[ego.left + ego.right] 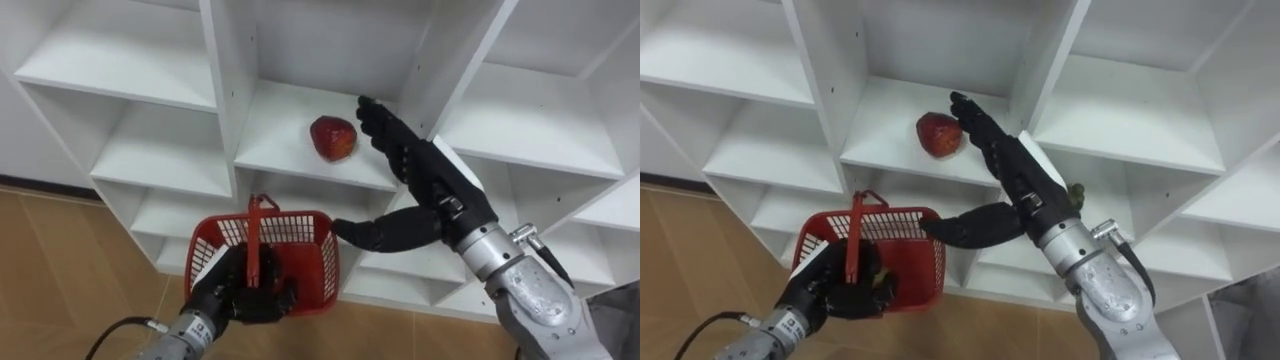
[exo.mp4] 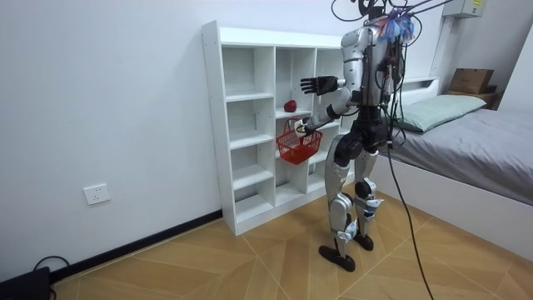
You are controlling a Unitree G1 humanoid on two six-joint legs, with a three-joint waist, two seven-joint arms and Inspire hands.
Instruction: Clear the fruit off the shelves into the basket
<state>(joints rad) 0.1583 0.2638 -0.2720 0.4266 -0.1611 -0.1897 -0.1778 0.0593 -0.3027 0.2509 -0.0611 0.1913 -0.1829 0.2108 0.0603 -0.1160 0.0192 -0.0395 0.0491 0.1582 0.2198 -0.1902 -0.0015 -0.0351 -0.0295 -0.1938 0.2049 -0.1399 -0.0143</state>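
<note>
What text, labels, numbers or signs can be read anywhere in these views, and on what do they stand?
None can be read.
White shelf unit: no labels.
Red basket held in the left hand: no print visible.
Red fruit on the shelf: no sticker visible.
Cardboard box at the room view's right: any print is too small to read.
Wall socket: no readable marking.

Bedroom corner — white walls, wood underfoot.
A white closet point(image 2: 214, 125) of open cubbies stands against a plain white wall point(image 2: 125, 100) on a parquet floor point(image 2: 250, 267); a socket point(image 2: 97, 194) sits low on the wall, and a grey bed point(image 2: 491, 150) with a pale green pillow point(image 2: 437, 108) lies at the room view's right.
</note>
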